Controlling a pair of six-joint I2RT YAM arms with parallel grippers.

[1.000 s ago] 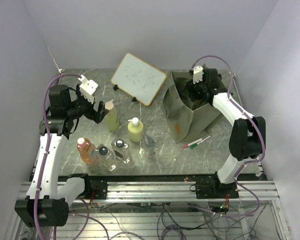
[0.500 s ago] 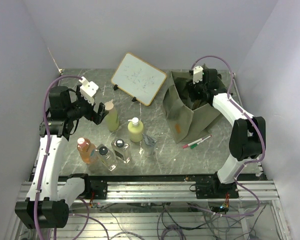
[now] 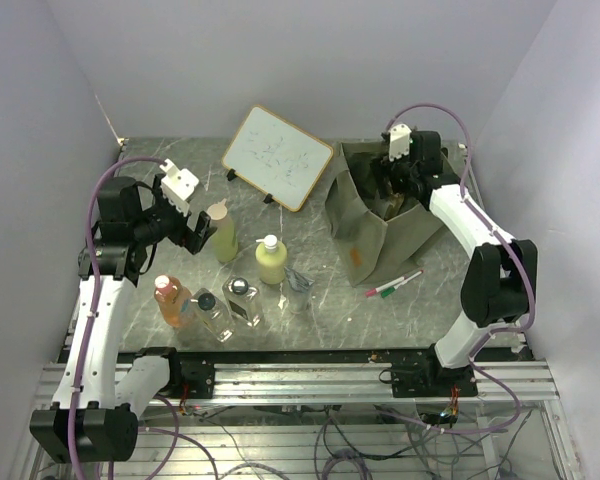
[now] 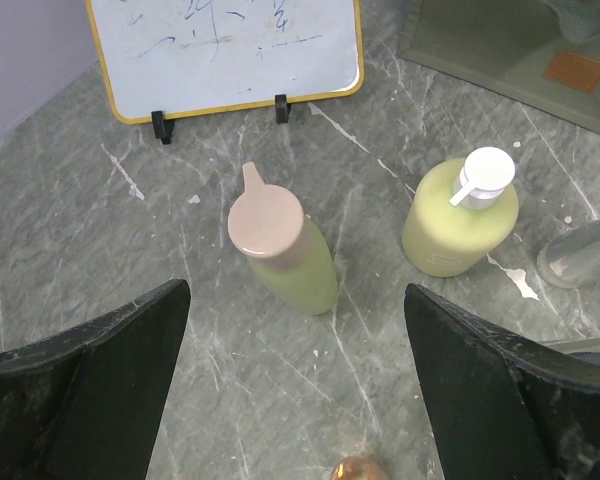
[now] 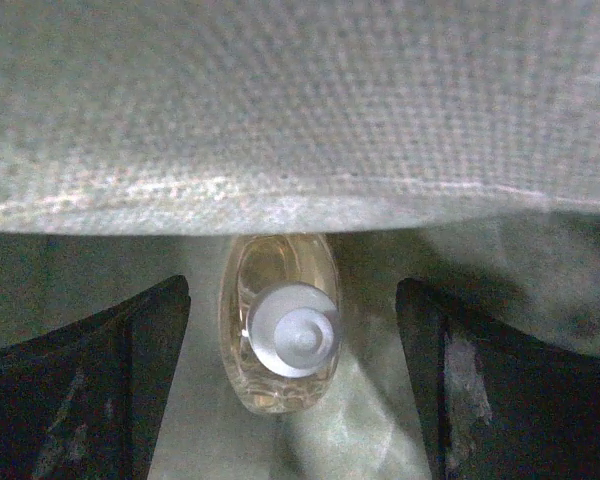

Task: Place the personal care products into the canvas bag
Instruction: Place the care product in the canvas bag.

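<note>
The left end effector (image 3: 198, 232) hangs spread wide and empty, pointed at the pale-green bottle (image 4: 298, 268). That bottle stands on the table (image 3: 330, 320) near the yellow-green pump bottle (image 3: 271, 262). The right end effector (image 3: 390, 190) is down in the mouth of the canvas bag (image 3: 365, 240). Its fingers are parted and grip nothing, and an amber bottle (image 5: 280, 265) sits inside the bag just beyond them.
</note>
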